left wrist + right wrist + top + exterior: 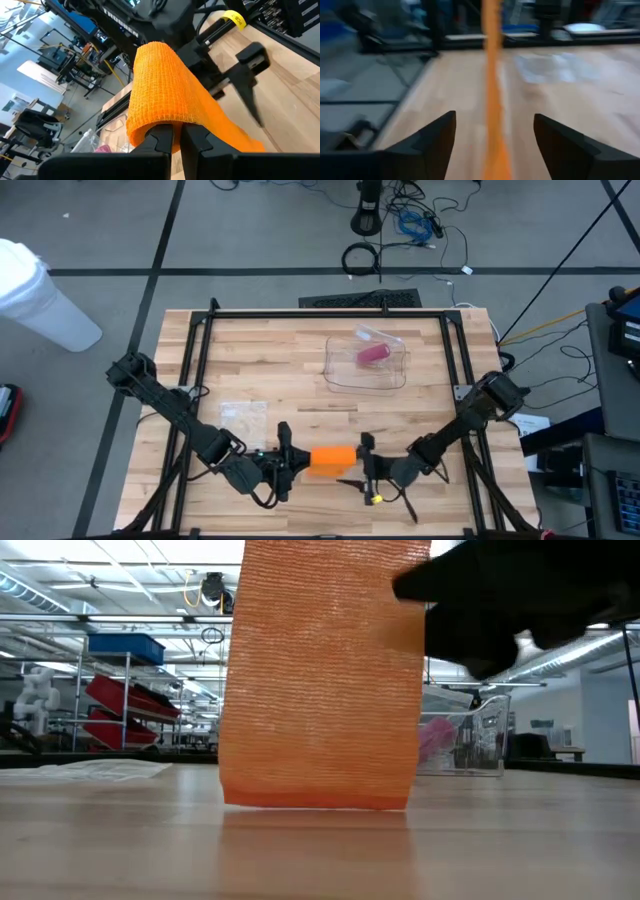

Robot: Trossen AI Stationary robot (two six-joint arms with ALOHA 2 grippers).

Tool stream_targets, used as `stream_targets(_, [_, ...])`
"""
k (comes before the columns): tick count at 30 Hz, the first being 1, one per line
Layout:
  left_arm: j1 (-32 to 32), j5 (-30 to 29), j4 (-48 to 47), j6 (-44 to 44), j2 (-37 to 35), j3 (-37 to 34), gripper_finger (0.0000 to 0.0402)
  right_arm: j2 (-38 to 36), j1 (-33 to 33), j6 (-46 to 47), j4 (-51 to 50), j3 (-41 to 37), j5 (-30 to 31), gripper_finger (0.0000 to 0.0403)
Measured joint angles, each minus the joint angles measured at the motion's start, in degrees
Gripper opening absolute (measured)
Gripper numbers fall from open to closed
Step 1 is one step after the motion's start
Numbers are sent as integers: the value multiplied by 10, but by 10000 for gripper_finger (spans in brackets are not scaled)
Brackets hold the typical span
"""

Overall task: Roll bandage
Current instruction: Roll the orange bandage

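An orange mesh bandage [332, 458] hangs as a wide strip near the table's front edge, between my two grippers. In the low view its lower edge [315, 802] rests on the wooden table. My left gripper [287, 462] is shut on the strip from its left side. To the strip's right, my right gripper [366, 465] is open. In the right wrist view the bandage [492, 75] shows edge-on between that gripper's [495, 116] spread fingers, apart from both. My left gripper pinches the bandage's upper part at a folded-over edge [167, 121] between its two fingers [159, 137]. The fingers come nearly level from the table's left. The cloth arches over above the fingertips and hangs down, its lower edge on the table.
A clear plastic box [366, 360] with a pink thing inside stands at the table's far middle. A clear wrapper [243, 415] lies flat to the left of centre. A black metal frame [330, 313] runs around the tabletop.
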Motion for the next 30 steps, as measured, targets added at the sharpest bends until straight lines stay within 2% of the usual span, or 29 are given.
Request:
stream_targets(3, [1,0,-1,-5,0,0,13,27,-20,-8,60,0,-49,247])
stream_targets(5, [2,0,-1,-15,0,0,13,38,-29,-15,73,0,-49,215])
stream_targets(7, [4,0,-1,-29,0,0,13,44,-35,-32,84,0,-49,153])
stream_targets(9, [5,0,-1,-43,0,0,13,46,-39,-50,85,0,-48,63])
stream_targets(10, [6,0,-1,-45,0,0,13,46,-39,-66,85,0,-48,33])
stream_targets(11, [6,0,-1,-49,0,0,13,46,-40,-79,86,0,-47,19])
stream_targets(14, [8,0,-1,-63,0,0,13,42,-39,-83,85,0,-18,3])
stream_targets(18, [9,0,-1,-74,0,0,13,34,-39,-105,78,0,49,1])
stream_targets(25, [5,46,-2,-103,0,0,13,27,-39,-190,83,0,210,0])
stream_targets(30, [-3,85,-25,-136,0,0,13,3,-46,-263,97,0,244,0])
